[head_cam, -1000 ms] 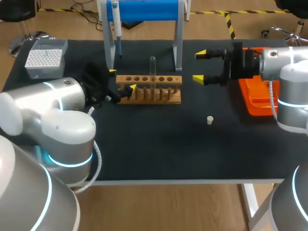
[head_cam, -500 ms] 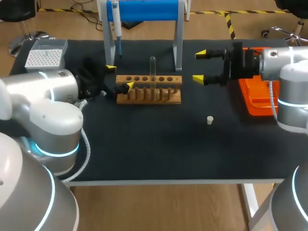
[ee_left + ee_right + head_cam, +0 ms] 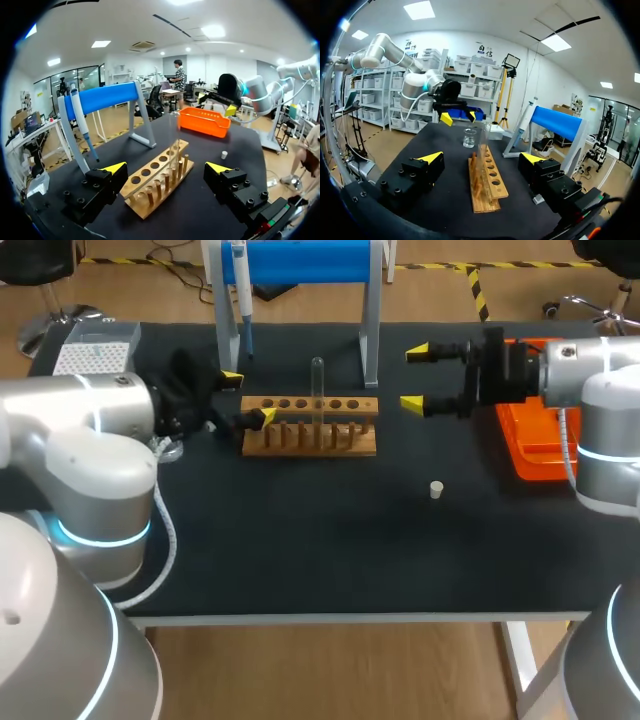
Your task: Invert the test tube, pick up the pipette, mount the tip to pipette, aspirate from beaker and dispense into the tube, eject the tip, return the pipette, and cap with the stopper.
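- A table [image 3: 330, 550] with a black top stands on a light wooden floor [image 3: 340, 670].
- Yellow-and-black striped tape [image 3: 479, 295] runs across the floor beyond the table's far edge.
- The wheeled base of a chair [image 3: 45, 318] sits on the floor off the table's far right corner.
- White walls [image 3: 520, 52] enclose the room, under a white ceiling.
- Rectangular ceiling light panels [image 3: 419, 10] are lit.
- A ceiling vent [image 3: 143, 45] sits among the lights.
- Metal shelving [image 3: 470, 67] holding pale boxes lines one wall.
- A glass-walled partition [image 3: 80, 80] closes one side.
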